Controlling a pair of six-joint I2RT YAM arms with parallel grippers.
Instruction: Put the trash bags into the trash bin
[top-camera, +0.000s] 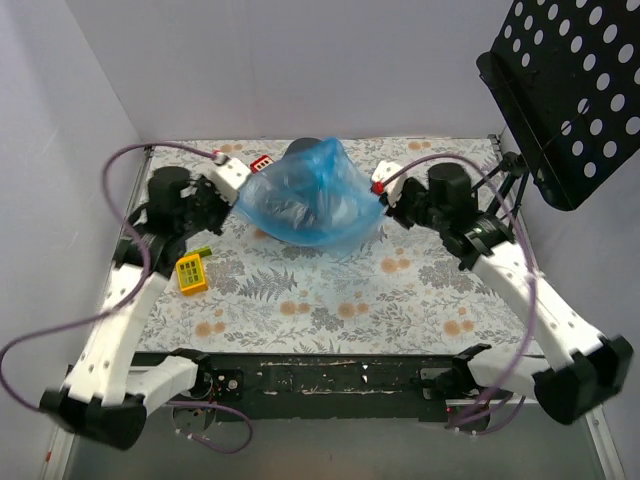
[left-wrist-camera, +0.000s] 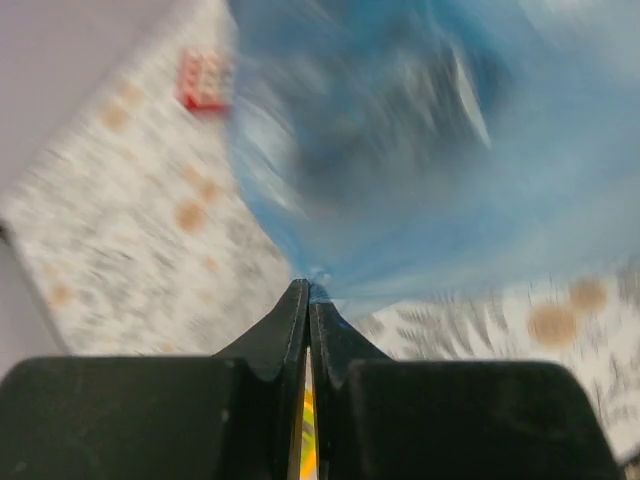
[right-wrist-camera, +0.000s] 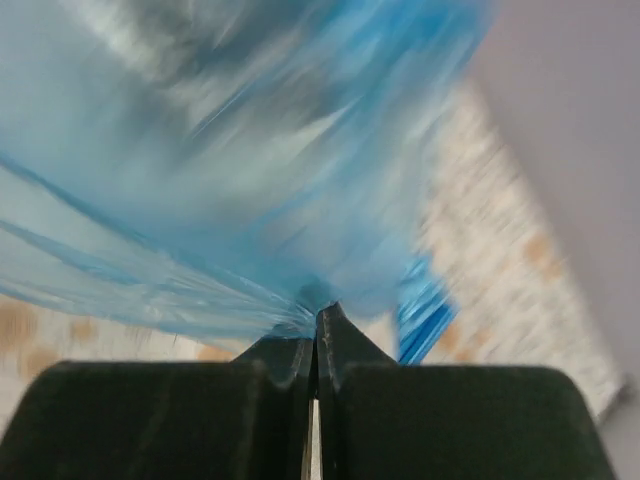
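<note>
Yellow block (top-camera: 190, 272): on the desk (top-camera: 400, 290), lower left of the top view, beside the left arm.
Left jaws: pinched together on the left edge of the trash bag (top-camera: 315, 200), film bunched at the tips.
Red-and-white tile (top-camera: 262, 163): upper centre-left, just beside the bag.
Trash bag: spread sheet, stretched between both jaws, upper centre.
Trash bin (top-camera: 303, 148): upper centre, mostly covered by the bag; dark rim showing.
Right jaws: pinched together on the bag's right edge.
Music stand (top-camera: 565, 90): upper right corner.
</note>
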